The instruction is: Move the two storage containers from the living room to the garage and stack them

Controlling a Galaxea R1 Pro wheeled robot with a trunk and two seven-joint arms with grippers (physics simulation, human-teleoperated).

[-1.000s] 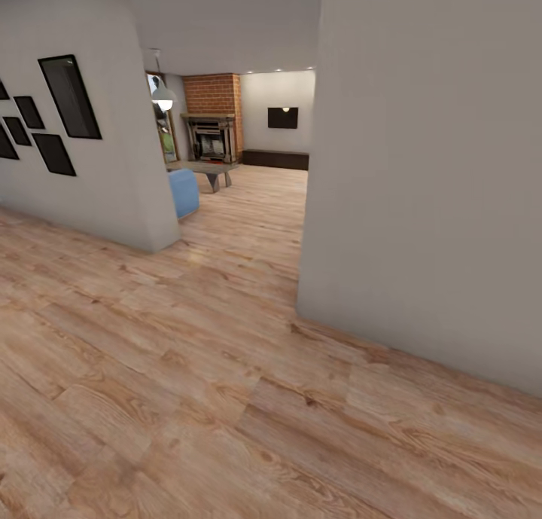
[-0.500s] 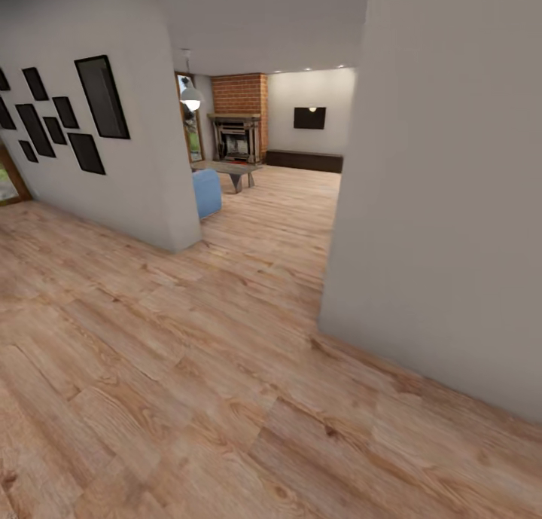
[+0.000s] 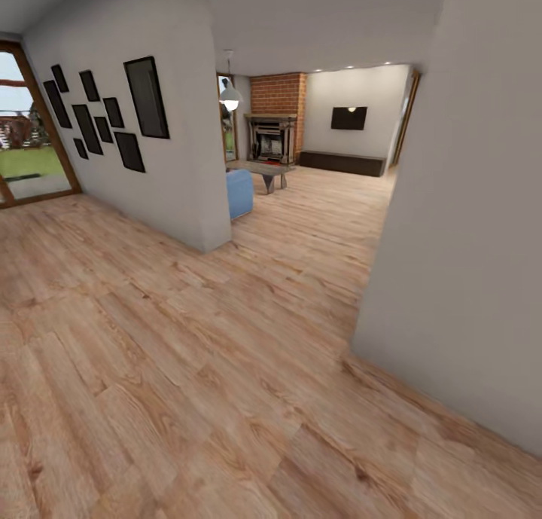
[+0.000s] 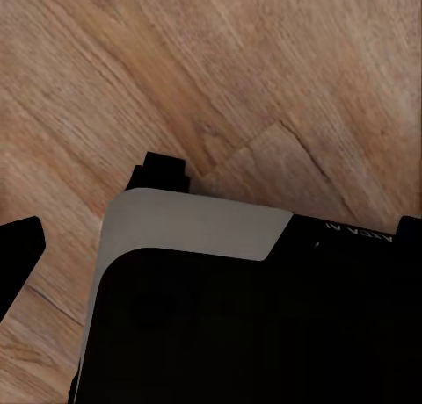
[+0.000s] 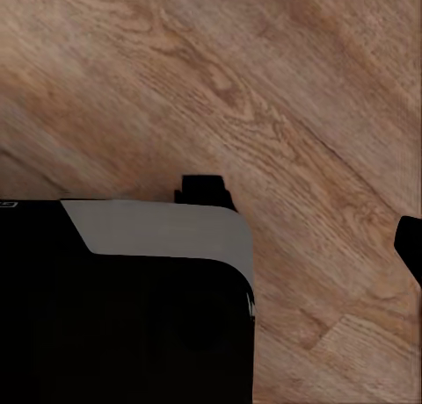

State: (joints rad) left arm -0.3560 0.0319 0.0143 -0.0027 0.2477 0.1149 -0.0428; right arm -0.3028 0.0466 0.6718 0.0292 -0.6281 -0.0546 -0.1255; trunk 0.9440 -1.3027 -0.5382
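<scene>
Facing the far living room (image 3: 331, 138) through the gap between walls — bins unseen; gripper spread probably hidden, untellable.

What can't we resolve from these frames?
- Living room, head view: most of it hidden behind the near wall and the picture wall; whether containers sit there is undecidable.
- Fireplace and coffee table: too small for detail.
- Blue sofa: cut off by the wall corner.
- Both wrist views: dark robot body blocks the lower part, above wood floor; tool states unreadable.
</scene>
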